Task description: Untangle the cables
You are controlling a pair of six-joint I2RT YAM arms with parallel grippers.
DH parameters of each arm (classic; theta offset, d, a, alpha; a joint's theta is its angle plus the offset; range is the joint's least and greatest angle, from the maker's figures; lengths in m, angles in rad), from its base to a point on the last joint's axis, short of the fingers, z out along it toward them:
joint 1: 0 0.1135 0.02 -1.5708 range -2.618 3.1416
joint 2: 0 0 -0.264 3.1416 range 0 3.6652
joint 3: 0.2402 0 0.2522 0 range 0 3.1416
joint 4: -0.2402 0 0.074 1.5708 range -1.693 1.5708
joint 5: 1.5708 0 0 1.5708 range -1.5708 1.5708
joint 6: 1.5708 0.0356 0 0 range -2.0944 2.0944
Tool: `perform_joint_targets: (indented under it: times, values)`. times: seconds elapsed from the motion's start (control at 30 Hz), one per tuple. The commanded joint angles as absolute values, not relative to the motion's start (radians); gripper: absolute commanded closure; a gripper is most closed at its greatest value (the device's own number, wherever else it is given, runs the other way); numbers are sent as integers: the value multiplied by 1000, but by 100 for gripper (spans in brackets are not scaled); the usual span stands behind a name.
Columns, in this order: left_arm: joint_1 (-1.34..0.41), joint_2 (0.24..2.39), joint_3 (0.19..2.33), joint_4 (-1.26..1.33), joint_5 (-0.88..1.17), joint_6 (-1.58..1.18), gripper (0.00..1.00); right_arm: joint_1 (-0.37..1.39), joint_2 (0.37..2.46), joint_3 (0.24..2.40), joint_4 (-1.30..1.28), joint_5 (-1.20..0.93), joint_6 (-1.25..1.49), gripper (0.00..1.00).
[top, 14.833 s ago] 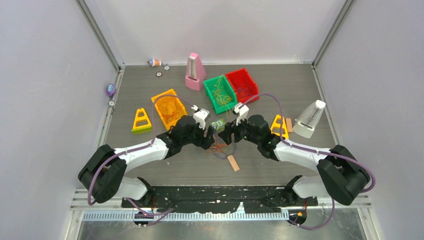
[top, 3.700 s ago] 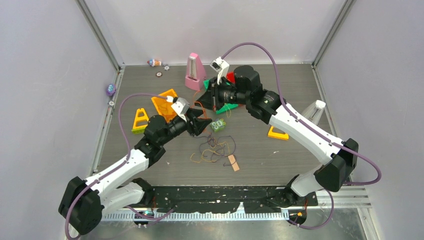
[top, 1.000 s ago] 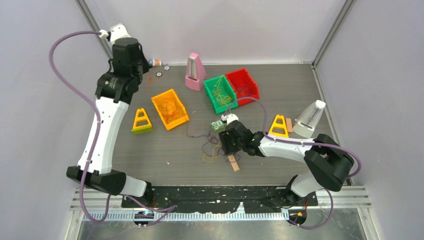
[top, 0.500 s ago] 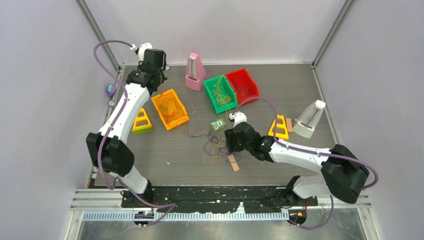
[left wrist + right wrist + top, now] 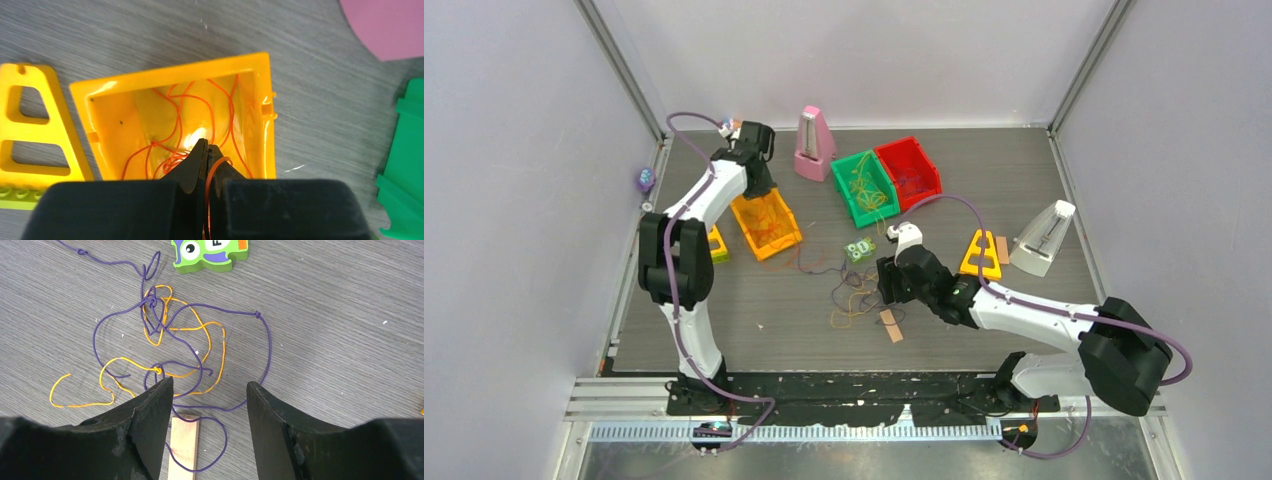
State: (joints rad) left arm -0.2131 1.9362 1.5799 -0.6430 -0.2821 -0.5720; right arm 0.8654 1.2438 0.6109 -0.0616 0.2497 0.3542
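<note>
A tangle of thin cables (image 5: 854, 297) lies on the table's middle: a dark purple cable (image 5: 270, 347) is looped through a yellow-orange one (image 5: 223, 345). My right gripper (image 5: 209, 383) hovers open just over the tangle's near side, with nothing between its fingers. It shows in the top view too, as the right gripper (image 5: 884, 282). My left gripper (image 5: 207, 147) is shut on an orange cable (image 5: 215, 167) above the orange bin (image 5: 170, 75), which holds more orange cables (image 5: 177, 115). In the top view the left gripper (image 5: 758, 188) points down at the orange bin's (image 5: 776, 238) far end.
A wooden stick (image 5: 184, 440) lies under the purple loop, and a green monster piece (image 5: 210, 252) lies beyond the tangle. A green bin (image 5: 862, 188), red bin (image 5: 908, 170) and pink metronome (image 5: 813, 145) stand at the back. White metronome (image 5: 1042, 238) and yellow triangle (image 5: 982, 252) are right; another triangle (image 5: 30, 125) is left of the orange bin.
My left arm has swung down from high at the rear left to over the orange bin, still shut. The right gripper has shifted slightly over the tangle and stays open.
</note>
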Motion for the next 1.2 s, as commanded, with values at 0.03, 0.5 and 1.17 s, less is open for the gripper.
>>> perform_joint_targets:
  times: [0.03, 0.5, 1.17]
  values:
    - [-206, 1948, 1563, -681, -153, -626, 100, 862, 1205, 615, -21, 278, 356, 39]
    - [-186, 2035, 1725, -855, -142, -584, 30, 859, 1166, 603, -33, 276, 361, 39]
    - [-283, 1443, 1061, -548, -57, -560, 9, 851, 1164, 607, -14, 217, 342, 36]
